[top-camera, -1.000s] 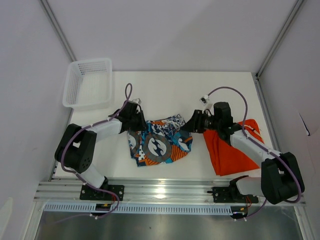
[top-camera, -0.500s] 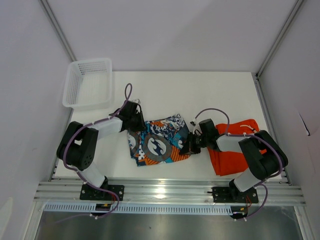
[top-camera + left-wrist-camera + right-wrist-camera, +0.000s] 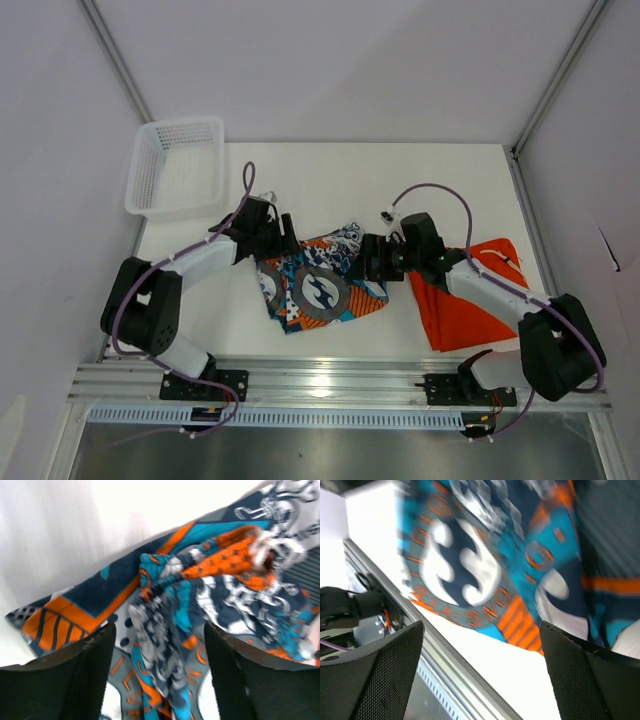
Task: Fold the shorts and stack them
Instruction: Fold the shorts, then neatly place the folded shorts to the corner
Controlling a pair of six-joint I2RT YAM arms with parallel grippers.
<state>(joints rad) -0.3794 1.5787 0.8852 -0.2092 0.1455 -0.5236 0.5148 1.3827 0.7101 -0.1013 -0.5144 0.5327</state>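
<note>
The patterned shorts (image 3: pixel 320 283) lie crumpled in the middle of the table, a round emblem facing up. The plain orange shorts (image 3: pixel 462 308) lie to their right, partly under my right arm. My left gripper (image 3: pixel 287 235) is at the patterned pair's upper left edge. In the left wrist view it (image 3: pixel 157 675) is open, and a raised ridge of patterned fabric (image 3: pixel 165 645) runs between its fingers without being pinched. My right gripper (image 3: pixel 368 262) is at the pair's right edge. In the right wrist view it (image 3: pixel 482 675) is open over bare table, and the emblem (image 3: pixel 465 565) lies just beyond.
A white mesh basket (image 3: pixel 175 166) stands at the table's back left corner. The aluminium rail (image 3: pixel 330 380) runs along the near edge, close below the shorts. The rail (image 3: pixel 445 670) also crosses the right wrist view.
Both grippers have opened and let go of the patterned shorts. The right gripper has moved up from the lower right corner, and the left has hardly moved. The shorts lie about as bunched as before.
</note>
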